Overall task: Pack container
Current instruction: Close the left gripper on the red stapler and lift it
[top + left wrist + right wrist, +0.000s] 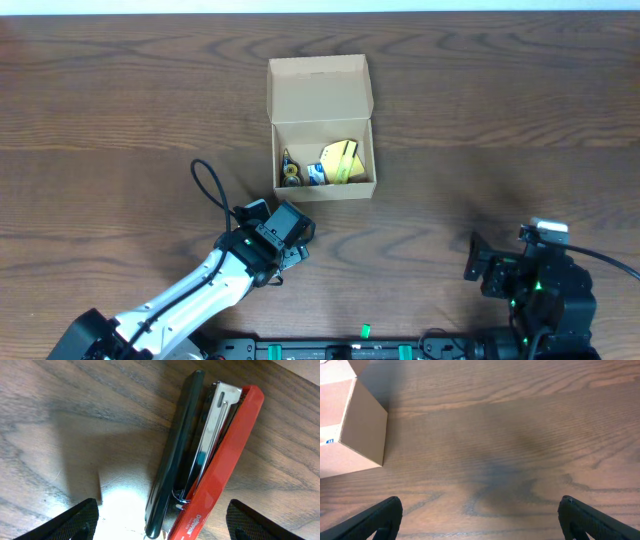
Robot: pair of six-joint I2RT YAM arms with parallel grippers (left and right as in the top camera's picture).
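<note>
The container (320, 88), a tan cardboard box, stands open at the table's middle with its flap lid tipped back. In the right wrist view the container (362, 430) shows at the far left. A red and black stapler (220, 460) lies on the wood in the left wrist view. It runs lengthwise between the fingers of my left gripper (161, 517). The jaws are open and there is a gap on each side of the stapler. From overhead, my left gripper (285, 232) hovers just below the box and hides the stapler. My right gripper (478, 262) is open over bare wood.
Inside the box lie a yellow packet (345, 160), a small blue-and-white item (315, 173) and a small dark round piece (291, 172). A black cable (208, 185) loops off the left arm. The right arm's base sits at the lower right.
</note>
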